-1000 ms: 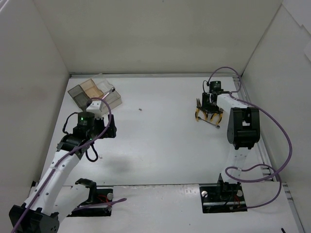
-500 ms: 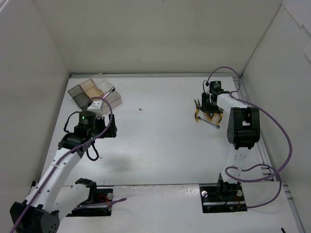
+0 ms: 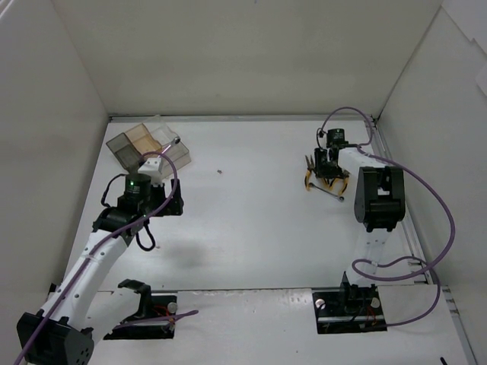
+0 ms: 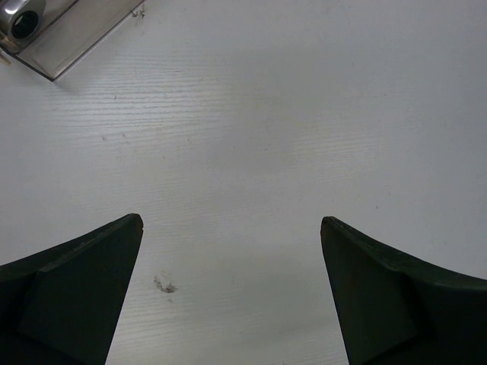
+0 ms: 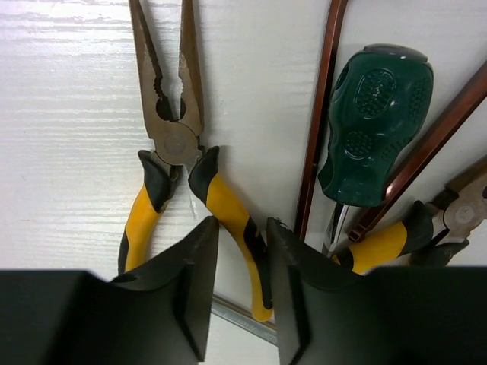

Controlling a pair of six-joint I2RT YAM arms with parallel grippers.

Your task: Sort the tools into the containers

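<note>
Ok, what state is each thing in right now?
left gripper: open, empty.
pliers: lying flat, nose slightly parted.
right gripper: fingers narrow, astride one handle of the pliers; grip unclear.
screwdriver: lying flat, untouched.
tray: upright, with a silver tool in it.

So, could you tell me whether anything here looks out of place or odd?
Mainly the tools: pliers, screwdriver and thin rods lie crossed in one heap far right, and the organiser tray sits askew.
</note>
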